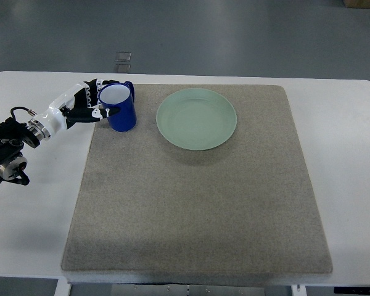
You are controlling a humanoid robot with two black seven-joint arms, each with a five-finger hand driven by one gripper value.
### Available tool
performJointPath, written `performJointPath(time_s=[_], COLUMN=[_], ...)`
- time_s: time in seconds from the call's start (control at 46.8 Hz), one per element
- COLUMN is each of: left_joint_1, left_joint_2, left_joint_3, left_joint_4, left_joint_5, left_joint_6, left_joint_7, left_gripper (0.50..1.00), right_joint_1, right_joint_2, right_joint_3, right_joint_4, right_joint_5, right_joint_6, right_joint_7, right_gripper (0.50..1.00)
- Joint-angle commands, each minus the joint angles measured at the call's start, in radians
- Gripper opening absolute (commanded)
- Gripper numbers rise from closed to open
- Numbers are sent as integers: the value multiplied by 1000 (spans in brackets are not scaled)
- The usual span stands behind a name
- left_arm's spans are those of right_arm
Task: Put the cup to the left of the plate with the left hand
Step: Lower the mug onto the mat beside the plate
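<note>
A blue cup (121, 110) with a white inside stands upright on the grey mat (197, 203), just left of the pale green plate (197, 118). A small gap separates cup and plate. My left hand (94, 102) reaches in from the left edge and its white and black fingers (105, 112) wrap around the cup's left side, at the mat's left border. The cup's handle points toward the back right. The right arm does not show.
The mat covers most of a white table (345, 123). A small clear bracket (123, 58) sits at the table's far edge behind the cup. Grey floor lies beyond.
</note>
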Motion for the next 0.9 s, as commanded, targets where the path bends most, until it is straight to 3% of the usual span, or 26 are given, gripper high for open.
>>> performJointPath(time_s=[0.0, 0.086, 0.235, 0.406, 0.47, 0.577, 0.641, 0.877], left_joint_1=[8, 11, 13, 13, 13, 13, 14, 14], left_joint_2=[-10, -10, -12, -12, -12, -12, -12, -12], left_joint_3=[1, 1, 1, 1, -1, -2, -2, -2], left_joint_4=[0, 0, 0, -2, -5, -5, -6, -9], left_joint_5=[0, 0, 0, 0, -2, -6, -12, -15], left_joint_6=[23, 23, 23, 24, 24, 26, 29, 29], left_joint_7=[0, 0, 2, 0, 2, 2, 2, 2], left_gripper=[664, 696, 703, 788, 855, 898, 958, 964], right_joint_1=[0, 0, 0, 0, 0, 0, 0, 0], right_joint_2=[0, 0, 0, 0, 0, 0, 0, 0], right_joint_3=[0, -1, 0, 0, 0, 0, 0, 0], right_joint_4=[0, 0, 0, 0, 0, 0, 0, 0], right_joint_5=[0, 0, 0, 0, 0, -1, 0, 0], right_joint_6=[0, 0, 0, 0, 0, 0, 0, 0], right_joint_7=[0, 0, -2, 0, 0, 0, 0, 0], right_gripper=[932, 932, 932, 932, 932, 932, 932, 932])
